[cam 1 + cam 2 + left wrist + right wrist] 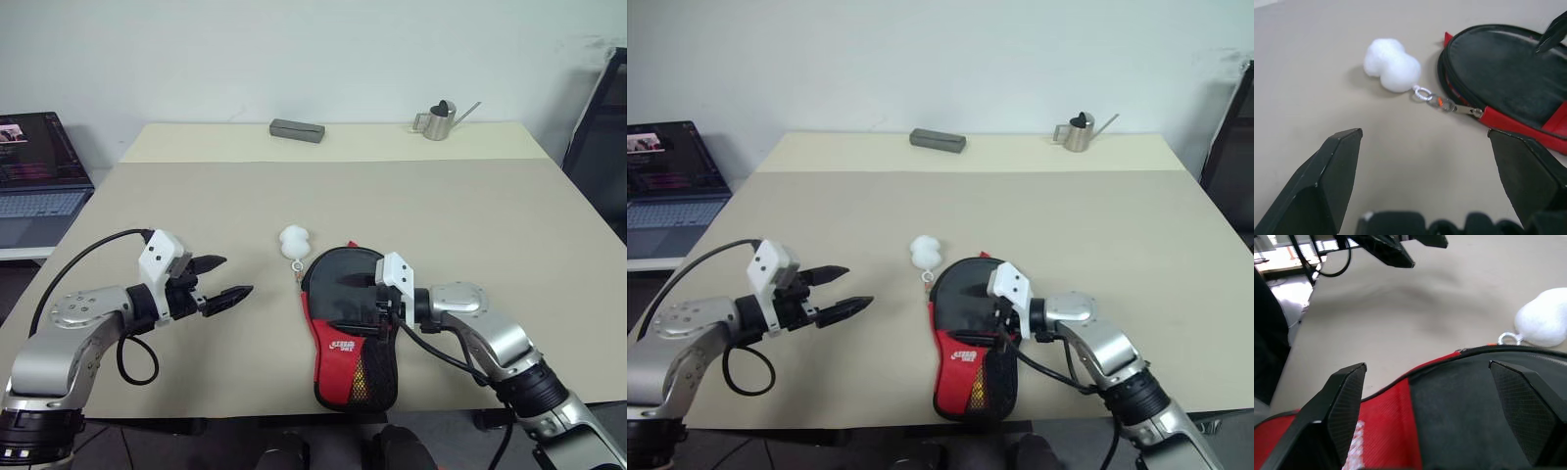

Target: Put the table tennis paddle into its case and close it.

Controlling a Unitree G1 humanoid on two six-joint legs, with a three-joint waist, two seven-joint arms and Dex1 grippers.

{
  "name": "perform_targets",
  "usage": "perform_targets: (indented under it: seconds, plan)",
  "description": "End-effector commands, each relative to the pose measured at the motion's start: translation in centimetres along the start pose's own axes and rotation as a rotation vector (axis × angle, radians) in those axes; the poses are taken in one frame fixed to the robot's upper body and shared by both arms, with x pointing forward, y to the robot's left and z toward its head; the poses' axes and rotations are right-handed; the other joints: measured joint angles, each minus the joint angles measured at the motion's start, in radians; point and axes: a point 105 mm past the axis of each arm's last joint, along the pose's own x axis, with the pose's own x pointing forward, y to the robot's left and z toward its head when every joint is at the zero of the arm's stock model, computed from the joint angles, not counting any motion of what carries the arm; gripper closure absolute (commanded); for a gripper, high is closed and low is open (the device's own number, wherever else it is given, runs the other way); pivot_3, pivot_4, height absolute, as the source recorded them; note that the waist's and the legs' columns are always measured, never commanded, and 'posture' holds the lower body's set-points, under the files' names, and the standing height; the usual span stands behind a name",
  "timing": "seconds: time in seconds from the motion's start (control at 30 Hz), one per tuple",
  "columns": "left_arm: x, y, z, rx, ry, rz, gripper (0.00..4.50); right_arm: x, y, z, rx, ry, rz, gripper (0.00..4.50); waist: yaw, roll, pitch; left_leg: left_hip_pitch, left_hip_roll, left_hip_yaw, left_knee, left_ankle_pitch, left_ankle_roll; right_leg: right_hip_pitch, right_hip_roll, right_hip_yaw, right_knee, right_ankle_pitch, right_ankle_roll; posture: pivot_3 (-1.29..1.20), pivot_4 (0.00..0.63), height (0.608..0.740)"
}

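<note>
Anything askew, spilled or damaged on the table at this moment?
Nothing looks spilled or damaged. The case lies flat with its zip edge gaping at the round end, and the white charm rests on the table beside it.

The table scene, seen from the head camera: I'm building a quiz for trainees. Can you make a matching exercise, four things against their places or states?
Things:
1. white fluffy ball charm
2. small silver metal watering can
3. grey rectangular block
4. left gripper

Places or states:
A. far edge, on the right
B. open, hovering left of the paddle-shaped black fabric case
C. far edge, near the middle
D. lying by the case's round end, clipped to its zip

Pairs: 1-D, 2-A, 3-C, 4-B
</note>
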Motion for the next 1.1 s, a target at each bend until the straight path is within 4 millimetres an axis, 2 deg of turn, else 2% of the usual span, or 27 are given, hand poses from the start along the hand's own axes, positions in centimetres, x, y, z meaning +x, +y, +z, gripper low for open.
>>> perform_targets:
  seconds: [0.03, 0.2, 0.37, 0.6, 0.87, 0.97, 1.1]
  plan:
    - [-0.1, -0.2, 1.0, 0.016, -0.02, -0.013, 0.0, 0.5, -1.3, 0.3, -0.034, -0.002, -0.048, 0.13, -0.001, 0.0, 0.0, 0.0, 0.0, 0.0, 0.0, 0.0, 0.0, 0.0, 0.0, 0.0, 0.0, 0.0, 0.0, 0.0, 0.15, 0.74]
    - [-0.1, 0.2, 0.4, 0.015, 0.013, 0.014, 0.0, 0.6, -2.3, -2.0, -0.073, 0.087, -0.087, 0.13, 0.0, 0.0, 0.0, 0.0, 0.0, -0.001, 0.0, 0.0, -0.001, 0.0, 0.0, 0.0, 0.001, 0.0, 0.0, 0.0, 0.15, 0.74]
    - [1.1, 0.2, -0.1, 0.025, 0.037, 0.031, 0.0, 0.8, -3.4, -4.3, -0.113, 0.183, -0.141, 0.13, -0.001, 0.0, 0.0, 0.002, 0.0, 0.0, 0.0, 0.001, -0.001, 0.001, 0.0, 0.0, 0.002, 0.0, 0.0, 0.0, 0.15, 0.74]
    - [4.7, 1.2, 1.0, -0.016, 0.028, 0.064, 0.0, 1.3, -3.1, -4.9, -0.083, 0.226, -0.073, 0.13, 0.0, -0.002, -0.001, 0.005, 0.0, -0.002, 0.0, 0.003, -0.006, 0.003, 0.001, -0.001, 0.004, 0.002, -0.002, 0.0, 0.15, 0.74]
    - [8.7, 3.4, 2.0, -0.039, 0.059, 0.129, 0.0, 1.6, -3.0, -5.6, -0.055, 0.264, -0.067, 0.13, 0.0, -0.003, -0.002, 0.006, -0.001, -0.002, 0.0, 0.004, -0.006, 0.004, 0.002, -0.001, 0.005, 0.003, -0.002, 0.0, 0.15, 0.74]
    - [11.4, 3.7, 2.9, -0.039, 0.055, 0.124, 0.0, 2.0, -2.9, -5.5, -0.049, 0.257, -0.065, 0.13, 0.0, -0.004, -0.003, 0.006, -0.002, -0.002, 0.0, 0.004, -0.006, 0.004, 0.002, -0.002, 0.005, 0.003, -0.002, 0.0, 0.15, 0.74]
    - [13.6, 4.3, 3.1, -0.048, 0.06, 0.12, 0.0, 2.3, -2.8, -5.2, -0.044, 0.246, -0.067, 0.13, -0.007, -0.005, -0.003, 0.012, -0.002, -0.002, 0.0, 0.004, -0.006, 0.01, 0.002, -0.002, 0.004, 0.003, -0.002, 0.0, 0.15, 0.74]
